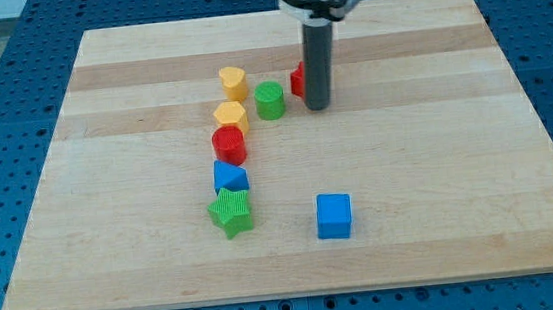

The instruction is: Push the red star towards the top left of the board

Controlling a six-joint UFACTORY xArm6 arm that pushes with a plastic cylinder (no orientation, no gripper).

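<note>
Hidden: you see only a sliver of the red star [296, 80], near the board's top centre; the dark rod stands in front of it and covers most of its shape.
Cut off: the arm's housing leaves the view's top.
My tip [319, 107]: planted on the wooden board [438, 161], touching or just beside the red star's right edge; you cannot tell which.
Claw: you have none here, only the plain rod, clamped on nothing.
Count, red: two, the star and a red cylinder [229, 145].
Count, yellow: two, a yellow heart-like block [233, 80] and a yellow hexagon [230, 116].
Count, green: two, a green cylinder [270, 100] and a green star [231, 211].
Count, blue: two, a blue cube [333, 215] and a blue block [229, 176], its shape unclear.
Writing: none legible.
</note>
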